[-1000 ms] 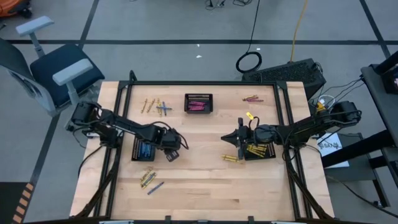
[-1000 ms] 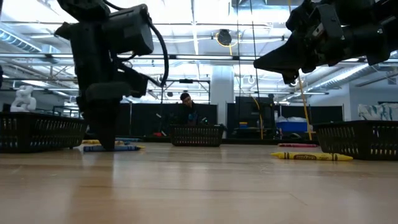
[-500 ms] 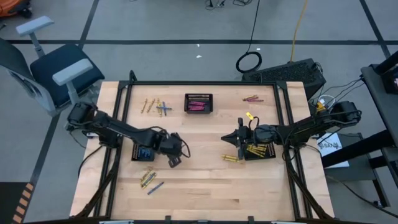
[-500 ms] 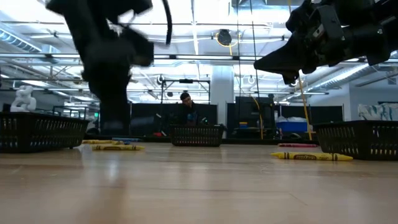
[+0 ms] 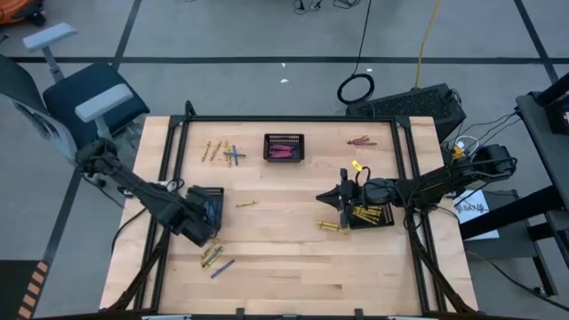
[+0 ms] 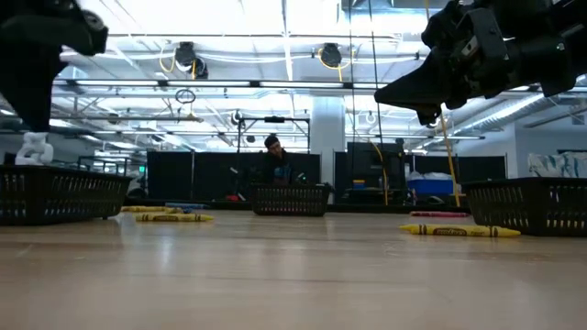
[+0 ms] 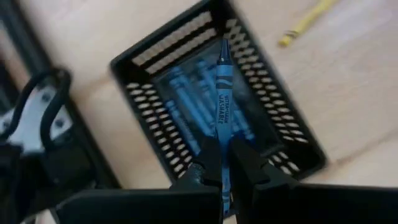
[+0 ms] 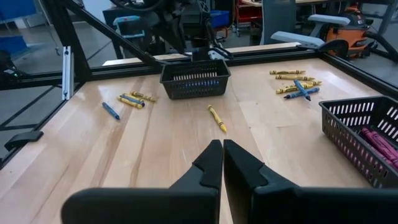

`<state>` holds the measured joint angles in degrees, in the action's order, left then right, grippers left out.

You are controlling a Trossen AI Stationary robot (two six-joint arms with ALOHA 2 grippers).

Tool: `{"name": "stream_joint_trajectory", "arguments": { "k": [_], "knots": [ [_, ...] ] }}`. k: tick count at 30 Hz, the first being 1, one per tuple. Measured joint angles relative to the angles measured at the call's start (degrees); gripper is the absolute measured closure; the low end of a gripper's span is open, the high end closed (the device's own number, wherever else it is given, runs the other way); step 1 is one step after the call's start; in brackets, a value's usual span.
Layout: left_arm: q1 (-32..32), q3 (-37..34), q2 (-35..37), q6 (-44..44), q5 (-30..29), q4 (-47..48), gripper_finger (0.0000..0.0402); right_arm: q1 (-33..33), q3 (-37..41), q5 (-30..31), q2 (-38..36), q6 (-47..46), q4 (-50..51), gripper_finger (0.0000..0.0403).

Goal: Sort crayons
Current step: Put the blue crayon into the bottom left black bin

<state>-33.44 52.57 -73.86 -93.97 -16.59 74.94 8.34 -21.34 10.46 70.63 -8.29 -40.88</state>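
Over the left basket (image 7: 155, 59), left gripper (image 7: 222, 163) pinching a blue crayon (image 7: 221, 87) pointing lengthwise ahead, wrist view alone showing it, right gripper (image 8: 217, 163) hovering, jaws pressed together.

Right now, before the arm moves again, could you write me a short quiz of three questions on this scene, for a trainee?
1. True or false: the left tool holds a yellow crayon.
2. Which colour are the crayons in the basket nearest the left tool? A pink, B blue, C yellow.
3. Fill in: the right tool is shut and holds ____.

Key: 1 false, it grips a blue crayon; 2 B; 3 nothing.
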Motion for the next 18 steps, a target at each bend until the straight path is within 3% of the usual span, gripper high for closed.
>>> {"name": "stream_joint_trajectory", "arguments": {
  "k": [5,12,18],
  "knots": [
    [-0.85,-4.84,-0.02,-6.01,0.91,-5.11,0.0400,0.00,0.01,0.00,0.00,0.10,-0.02,0.0403],
    [1.58,-10.09,-0.07,-6.27,1.43,-15.19,0.0386,0.00,0.00,0.00,0.00,0.43,-0.11,0.0403],
    [3.95,-10.79,-0.07,-4.95,2.99,-15.90,0.0354,0.00,0.00,-0.09,0.00,1.24,-0.02,0.0403]
  ]
}}
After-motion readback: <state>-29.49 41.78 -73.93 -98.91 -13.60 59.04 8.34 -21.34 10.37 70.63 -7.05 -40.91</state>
